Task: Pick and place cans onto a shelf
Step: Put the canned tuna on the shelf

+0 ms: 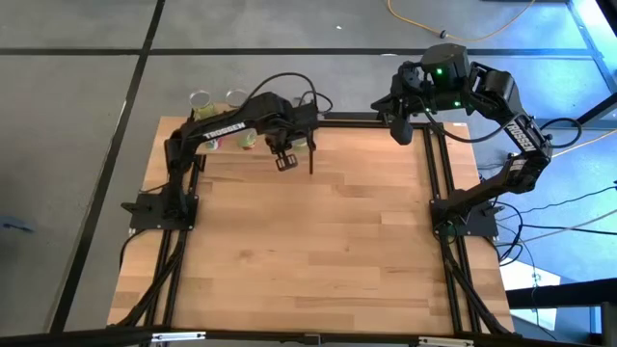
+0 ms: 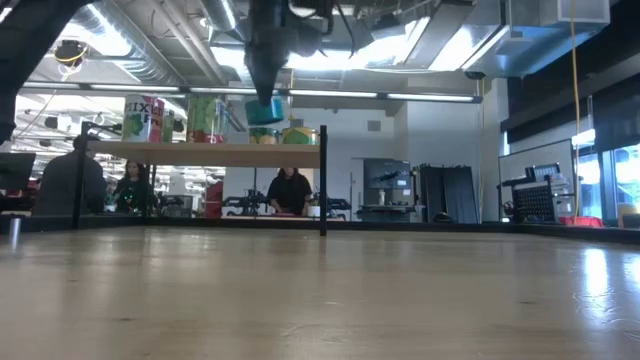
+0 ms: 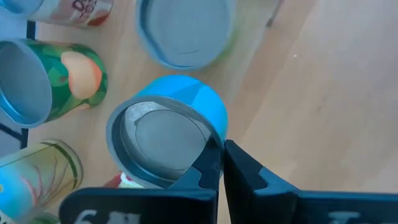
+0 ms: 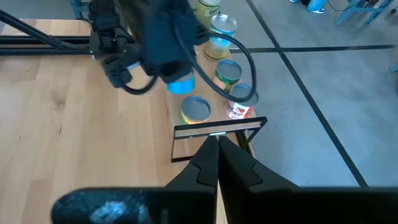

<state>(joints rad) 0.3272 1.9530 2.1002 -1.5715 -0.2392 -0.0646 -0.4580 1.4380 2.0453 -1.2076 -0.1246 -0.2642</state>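
The shelf (image 4: 214, 81) already carries several cans (image 4: 229, 71), so the left arm has little spare board to work with. From where I stand, the sound thing is to bring the blue can (image 3: 177, 134) straight down into the bare gap just beneath the jaws, keep it upright, and let go only once its base sits flat, or it may knock a neighbour.

The left arm reaches out across the far edge of the bench (image 1: 318, 251), forearm level and wrist bent down, so the left gripper (image 1: 283, 160) hangs over the shelf. Its jaws are clamped on the blue can, which seems clear of the board. The right gripper (image 1: 401, 128) waits well off to the side, jaws pressed together on nothing.
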